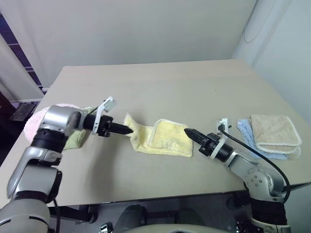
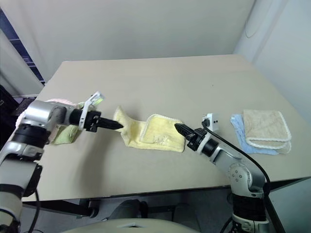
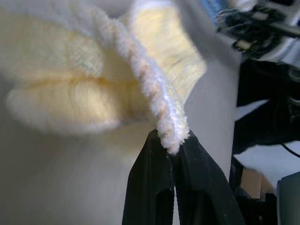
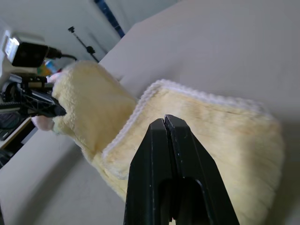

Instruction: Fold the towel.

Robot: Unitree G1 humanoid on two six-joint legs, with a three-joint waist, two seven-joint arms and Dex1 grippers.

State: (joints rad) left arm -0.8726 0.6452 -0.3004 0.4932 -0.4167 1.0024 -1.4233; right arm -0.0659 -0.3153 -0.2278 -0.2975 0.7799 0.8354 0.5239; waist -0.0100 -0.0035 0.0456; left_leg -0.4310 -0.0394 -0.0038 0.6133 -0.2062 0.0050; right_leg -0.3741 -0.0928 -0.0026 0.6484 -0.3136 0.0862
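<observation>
Towel [image 1: 163, 139] mid-table [image 1: 160, 87], partly folded: R half doubled over, white edging up. L gripper [image 1: 129, 130] jaws pinched on towel's L edge, corner lifted off surface; wrist view shows trim clamped betw. fingers [image 3: 150, 183]. R gripper [image 1: 187, 131] jaws closed, holding nothing, tip at towel's R edge. Pink towel [image 1: 36, 121] far L; beige towel [image 1: 274, 131] stacked on blue cloth [image 1: 245, 130] far R.

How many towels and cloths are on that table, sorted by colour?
Pale yellow towel: 1
Pink towel: 1
Green cloth: 1
Beige towel: 1
Light blue cloth: 1
Total: 5
</observation>
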